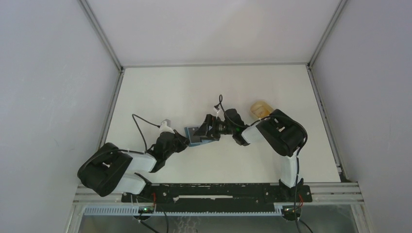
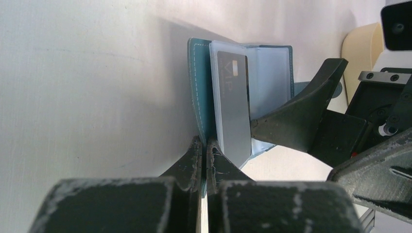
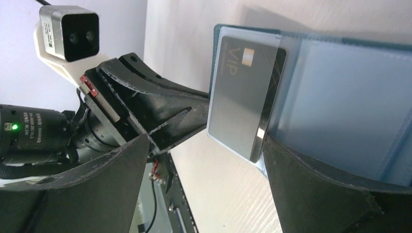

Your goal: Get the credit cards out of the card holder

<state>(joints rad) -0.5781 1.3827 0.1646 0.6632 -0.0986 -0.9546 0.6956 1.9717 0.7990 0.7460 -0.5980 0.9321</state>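
Note:
The teal-blue card holder (image 1: 194,136) stands open like a book between my two grippers. My left gripper (image 2: 204,146) is shut on the near edge of its teal cover (image 2: 198,82); it also shows in the top view (image 1: 183,141). A dark credit card (image 2: 233,109) marked VIP sits in a clear sleeve and sticks out from the holder. My right gripper (image 3: 206,145) is open wide, and its right finger (image 3: 330,189) rests against the card (image 3: 241,94) at its lower corner. Empty clear slots (image 3: 340,97) show beside the card. No other cards are visible.
A pale tan rounded object (image 1: 261,108) sits on the white table (image 1: 160,92) just behind the right arm; it also shows in the left wrist view (image 2: 362,46). Grey walls enclose the table on three sides.

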